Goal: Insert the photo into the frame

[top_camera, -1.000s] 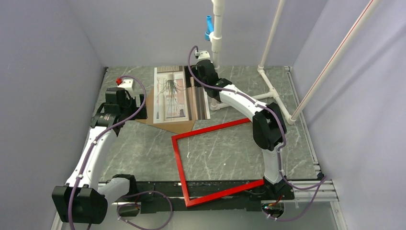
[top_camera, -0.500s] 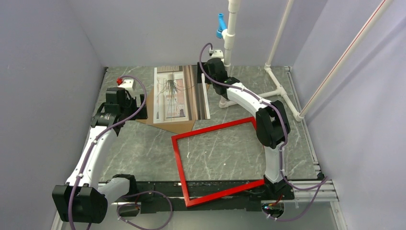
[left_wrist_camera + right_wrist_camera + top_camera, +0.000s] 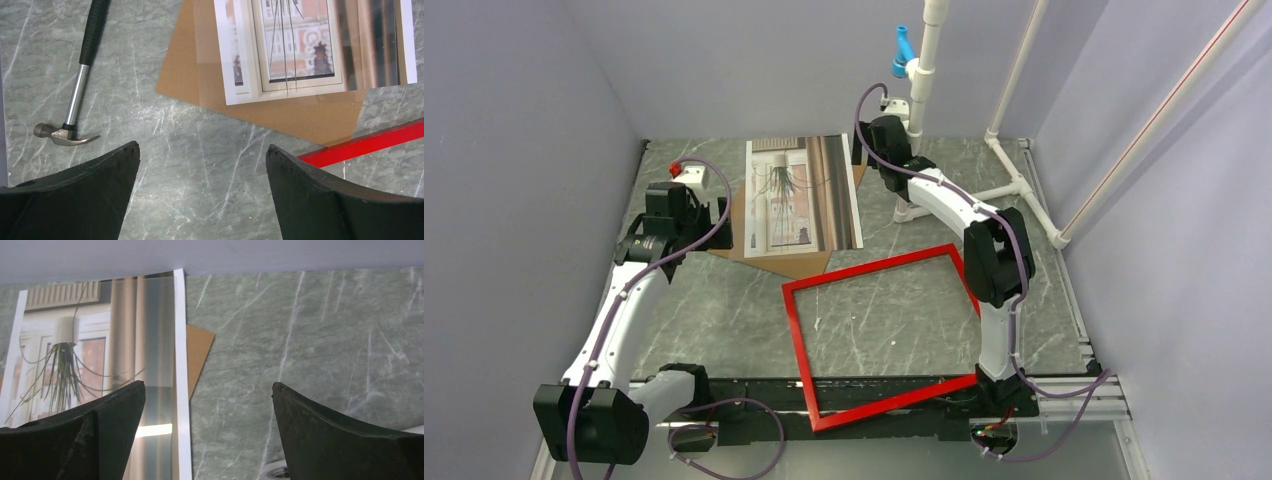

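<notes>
Red frame [image 3: 871, 272] lies empty at the tabletop's near edge. The photo [image 3: 802, 195] rests face up on a brown board [image 3: 779, 262] by the far edge. Left tool [image 3: 202, 155] and right tool [image 3: 207, 390] gape wide, holding nothing. Pickup looks to be the step; next, pinch a photo edge.

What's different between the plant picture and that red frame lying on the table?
The photo is a solid printed sheet; the frame is a bare red outline with the table showing through it. The photo rests on a brown board at the far side; the frame lies nearer the arms' bases, on the table itself. The photo sits about square to the table; the frame is turned askew. Both are flat rectangles.
</notes>
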Robot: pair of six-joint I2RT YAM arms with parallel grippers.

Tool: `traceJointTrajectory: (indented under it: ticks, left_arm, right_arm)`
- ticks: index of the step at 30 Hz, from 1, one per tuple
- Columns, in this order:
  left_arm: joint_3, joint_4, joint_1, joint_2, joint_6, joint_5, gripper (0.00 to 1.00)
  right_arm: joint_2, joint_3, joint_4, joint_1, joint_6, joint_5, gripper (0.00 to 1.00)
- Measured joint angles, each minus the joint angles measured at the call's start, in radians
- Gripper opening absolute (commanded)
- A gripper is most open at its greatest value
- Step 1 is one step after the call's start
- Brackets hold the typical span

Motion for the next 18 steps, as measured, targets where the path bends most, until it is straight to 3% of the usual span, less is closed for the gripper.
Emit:
traceJointTrajectory:
  ticks: [12, 18]
  left_arm:
    - [-0.002, 0.006, 0.000, -0.001, 0.006, 0.053, 0.99]
    - [-0.023, 0.036, 0.000, -0.013, 0.011, 0.126, 0.99]
  right_arm:
    - [-0.007, -0.006, -0.018, -0.052, 0.013, -0.053, 1.00]
    - [-0.118, -0.138, 0.003, -0.052, 0.043, -0.180, 1.00]
